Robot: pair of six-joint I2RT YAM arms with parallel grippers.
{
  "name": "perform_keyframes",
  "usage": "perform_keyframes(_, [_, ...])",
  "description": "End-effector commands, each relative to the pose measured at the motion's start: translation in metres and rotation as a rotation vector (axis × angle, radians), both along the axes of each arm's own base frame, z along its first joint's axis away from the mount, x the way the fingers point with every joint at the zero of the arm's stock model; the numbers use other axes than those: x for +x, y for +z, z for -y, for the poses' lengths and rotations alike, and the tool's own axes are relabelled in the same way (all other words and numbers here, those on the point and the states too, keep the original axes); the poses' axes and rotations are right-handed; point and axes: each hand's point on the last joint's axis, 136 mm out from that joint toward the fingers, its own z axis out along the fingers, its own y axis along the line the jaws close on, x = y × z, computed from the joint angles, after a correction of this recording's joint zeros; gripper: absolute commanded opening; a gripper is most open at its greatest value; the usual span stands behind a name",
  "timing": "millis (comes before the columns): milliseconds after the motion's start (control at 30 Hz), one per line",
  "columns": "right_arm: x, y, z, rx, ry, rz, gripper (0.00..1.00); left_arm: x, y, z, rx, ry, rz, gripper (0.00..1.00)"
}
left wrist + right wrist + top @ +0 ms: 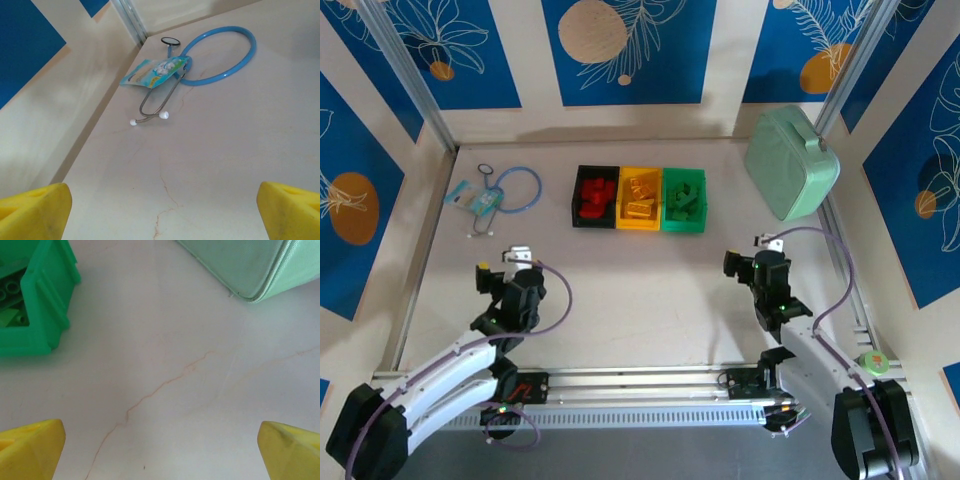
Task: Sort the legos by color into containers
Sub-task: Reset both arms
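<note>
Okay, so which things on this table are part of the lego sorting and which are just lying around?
Part of the job:
- red legos in the black bin
- yellow legos in the yellow bin
- green legos in the green bin

Just lying about:
- blue stethoscope
- small packet beside it
- mint-green case

Lab cell: aluminium frame [640, 377], patterned panels [620, 50]
</note>
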Motion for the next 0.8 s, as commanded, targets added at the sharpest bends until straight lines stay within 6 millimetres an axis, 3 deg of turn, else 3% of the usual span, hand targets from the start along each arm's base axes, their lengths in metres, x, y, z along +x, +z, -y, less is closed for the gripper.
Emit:
perform_keyframes(0, [0.016,0.023,0.003,0.018,-0.007,0.118,0.99,0.005,-0.002,0.001,-0.058,-0.008,0.022,0.95])
perform_keyframes(767, [0.036,0.030,0.028,0.034,-0.096,0.213,0.99,0.021,0.001,-0.017,-0.120,0.045,0.105,0.95])
